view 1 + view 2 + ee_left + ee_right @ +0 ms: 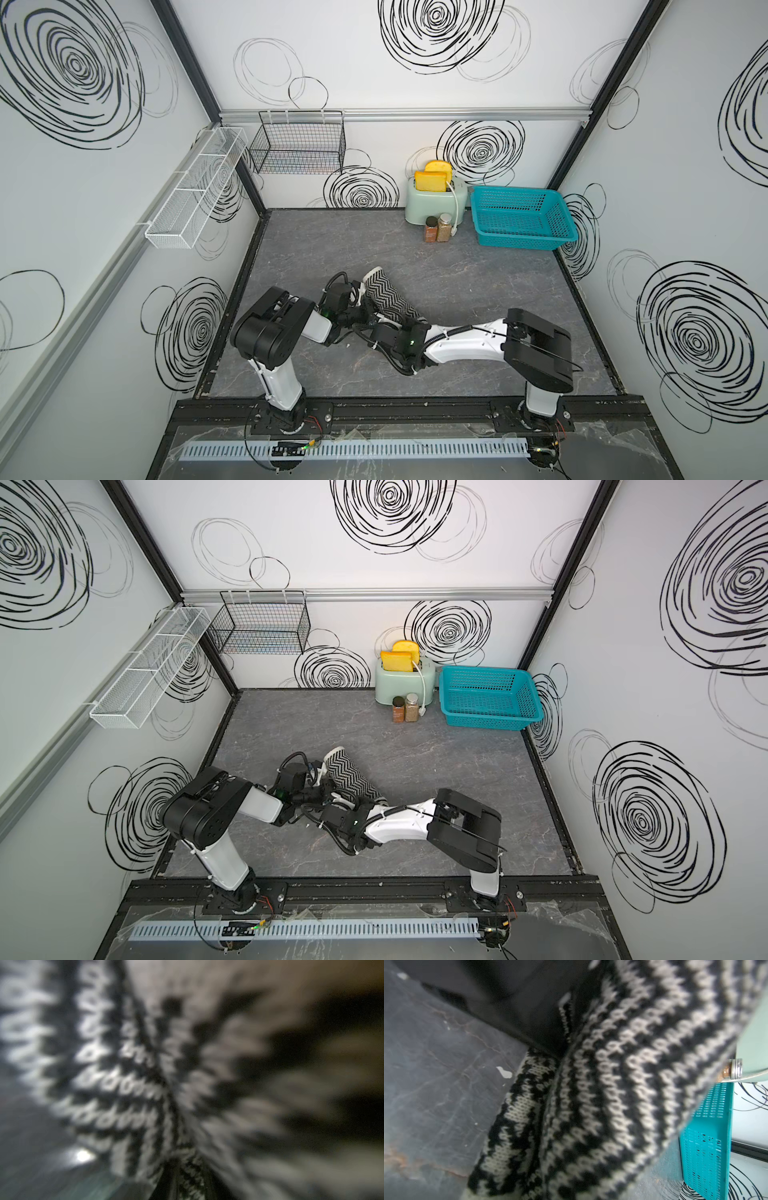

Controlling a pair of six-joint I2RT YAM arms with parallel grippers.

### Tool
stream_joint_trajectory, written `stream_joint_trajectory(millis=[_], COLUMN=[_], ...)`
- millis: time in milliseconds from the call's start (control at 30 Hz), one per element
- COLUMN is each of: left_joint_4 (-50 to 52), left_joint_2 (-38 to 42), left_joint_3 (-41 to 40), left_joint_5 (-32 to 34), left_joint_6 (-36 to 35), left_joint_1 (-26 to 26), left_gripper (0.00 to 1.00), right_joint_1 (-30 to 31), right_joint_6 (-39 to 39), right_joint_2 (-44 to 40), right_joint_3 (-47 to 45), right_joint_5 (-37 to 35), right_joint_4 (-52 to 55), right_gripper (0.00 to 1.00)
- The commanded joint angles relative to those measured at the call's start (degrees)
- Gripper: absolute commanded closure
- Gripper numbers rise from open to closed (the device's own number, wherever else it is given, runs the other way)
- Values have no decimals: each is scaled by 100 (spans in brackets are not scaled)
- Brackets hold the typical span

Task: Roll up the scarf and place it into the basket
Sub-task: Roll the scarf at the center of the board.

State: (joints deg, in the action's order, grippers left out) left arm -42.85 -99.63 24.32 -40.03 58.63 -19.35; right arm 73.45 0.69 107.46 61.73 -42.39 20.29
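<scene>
Top views both show the teal basket (521, 216) in the far right corner of the gray surface (478, 282), its perforated bottom showing from rim to rim. Beside it stands a mint toaster (432, 199) with two yellow bread slices (432, 179) sticking out of its slots, and two spice jars (437, 228) stand just in front of that. On the walls hang a black wire basket (297, 143) and a long white mesh rack (193, 191); I can see straight through both.

The scarf (386, 297) lies mid-surface, well apart from the teal basket. It is rolled into a fat tube with the herringbone side out, and it lies on a slant. Both arms crowd its near side: the left fingers (368, 307) press in at the roll's flank and the right fingers (380, 326) sit by its lower end. From the left wrist camera all I get is blurred knit, so I cannot tell how those fingers stand. The right fingers are closed. The right wrist view shows cloth bunched right up against the camera, but I cannot make out whether any is pinched.
</scene>
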Motion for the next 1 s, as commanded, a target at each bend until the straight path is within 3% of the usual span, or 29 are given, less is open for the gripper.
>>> stream_joint_trajectory(millis=[0,200,300,367,600,667,800,967], left_joint_4=[548,2009,2799,2576,1077,395,98,-163], left_joint_2=[659,2401,3001,3069,1948,1541,1132,459], left_joint_3=[-171,-239,431,746,1290,1094,789,680], left_joint_5=[-159,-574,-558,-668,-732,-758,-757,-804], left_joint_6=[-304,-814,-1210,-954,-149,158,123,-34], left_joint_1=[316,1531,1593,1431,462,375,305,400], left_gripper=[72,72,70,70,71,72,73,73], right_joint_1=[95,106,114,112,108,100,90,31], right_joint_6=[71,23,-14,-30,28,45,84,118], right_joint_2=[488,534,625,666,679,638,564,510], right_joint_3=[-83,-3,130,189,181,169,165,139], right_joint_5=[341,473,551,602,678,701,825,977], right_joint_4=[95,5,35,43,63,62,50,9], right_gripper=[100,100,100,100,100,100,100,89])
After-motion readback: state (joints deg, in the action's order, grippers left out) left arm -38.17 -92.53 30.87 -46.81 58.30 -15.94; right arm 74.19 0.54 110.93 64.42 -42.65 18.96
